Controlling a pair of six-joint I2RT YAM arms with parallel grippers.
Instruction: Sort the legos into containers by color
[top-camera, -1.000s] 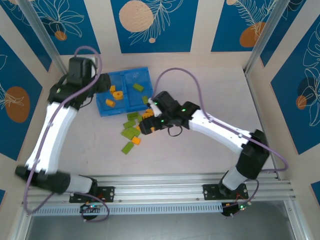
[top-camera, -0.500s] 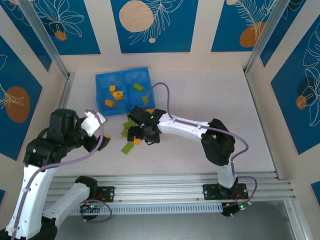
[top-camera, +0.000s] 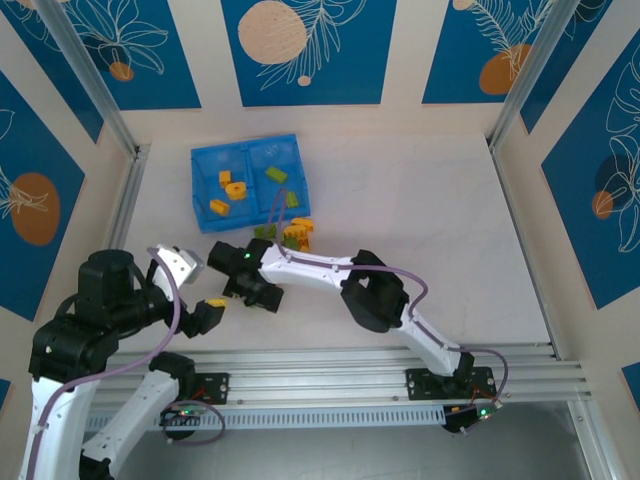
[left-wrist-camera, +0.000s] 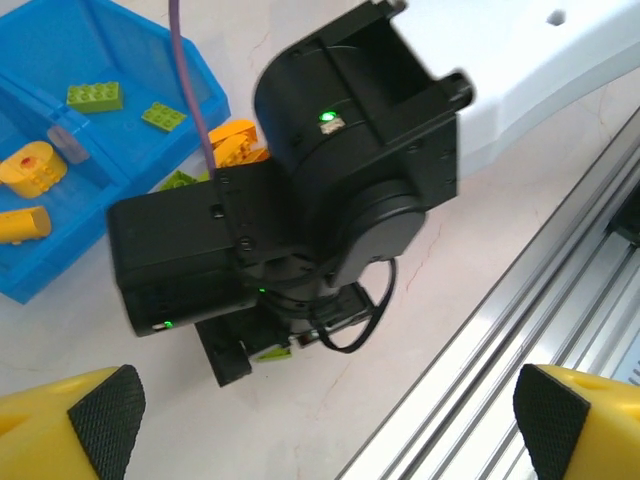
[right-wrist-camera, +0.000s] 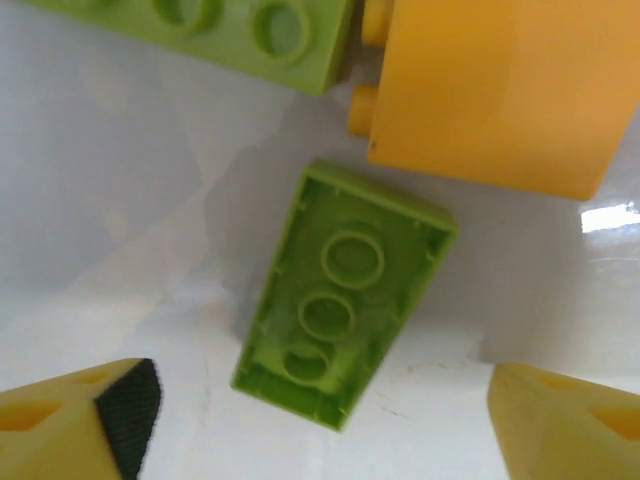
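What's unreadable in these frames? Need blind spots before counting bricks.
Top view: the right gripper hides whatever lies under it; loose bricks uncountable.
Left wrist view: the right arm blocks most of the pile; a sliver of green brick pokes out.
Right wrist view: orange brick and upper green brick cut by the top edge.
Left wrist view: blue tray runs off the left edge.

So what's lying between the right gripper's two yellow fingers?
A lime green lego, upside down on the table, touching neither finger. The right wrist view shows it.
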